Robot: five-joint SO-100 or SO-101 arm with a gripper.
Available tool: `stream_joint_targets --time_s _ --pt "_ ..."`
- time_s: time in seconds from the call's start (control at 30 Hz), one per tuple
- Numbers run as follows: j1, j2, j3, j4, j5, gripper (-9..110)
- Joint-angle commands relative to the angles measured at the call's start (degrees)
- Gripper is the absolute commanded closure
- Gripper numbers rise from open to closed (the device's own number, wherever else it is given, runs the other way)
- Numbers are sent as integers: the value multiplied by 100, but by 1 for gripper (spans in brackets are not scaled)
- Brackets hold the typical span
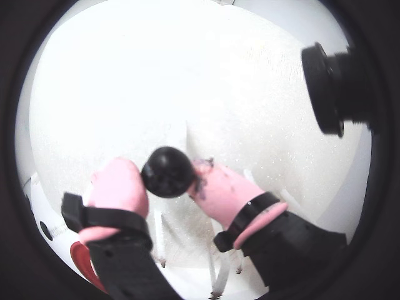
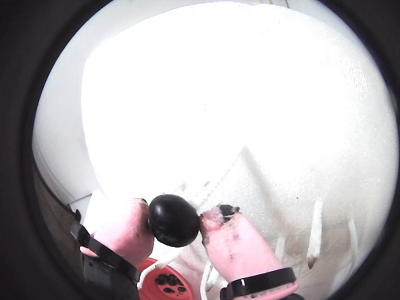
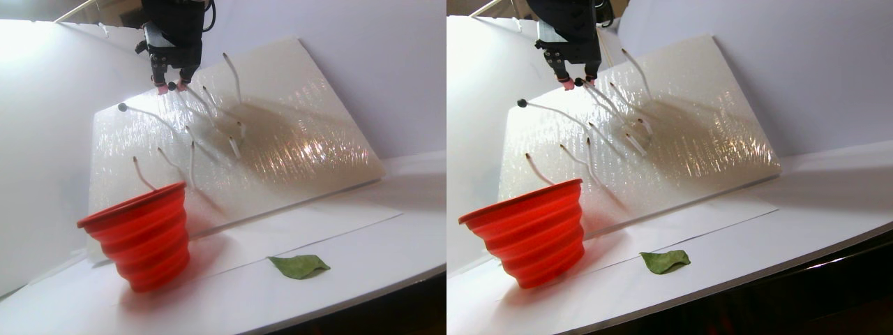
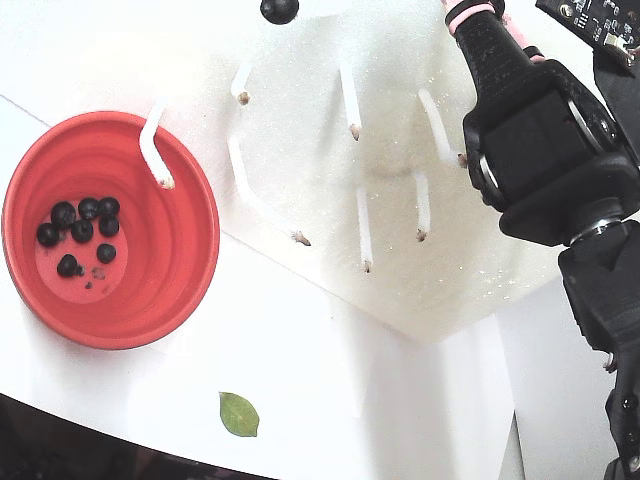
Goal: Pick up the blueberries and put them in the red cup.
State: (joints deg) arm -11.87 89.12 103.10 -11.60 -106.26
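Wrist view, pink-padded hand (image 1: 167, 181) pinching round matte blueberry (image 1: 167, 172), ribbed red cup (image 4: 110, 228) below

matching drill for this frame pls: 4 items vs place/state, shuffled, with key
Things:
1. end effector
2. red cup
3. green leaf
4. blueberry on a stem tip

Places or states:
A. lying flat on the white table, in front of the cup
B. shut on a single blueberry, up by the white board
C. free of the end effector, still sticking out from the board
D. standing upright with several berries on its bottom

Pairs: 1-B, 2-D, 3-A, 4-C
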Motion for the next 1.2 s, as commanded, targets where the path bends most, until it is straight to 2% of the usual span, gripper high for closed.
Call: stream_joint_targets --time_s 0.0,1.17 --pt "-123 185 -809 -229 26 89" --pt "-167 1494 431 -62 53 91"
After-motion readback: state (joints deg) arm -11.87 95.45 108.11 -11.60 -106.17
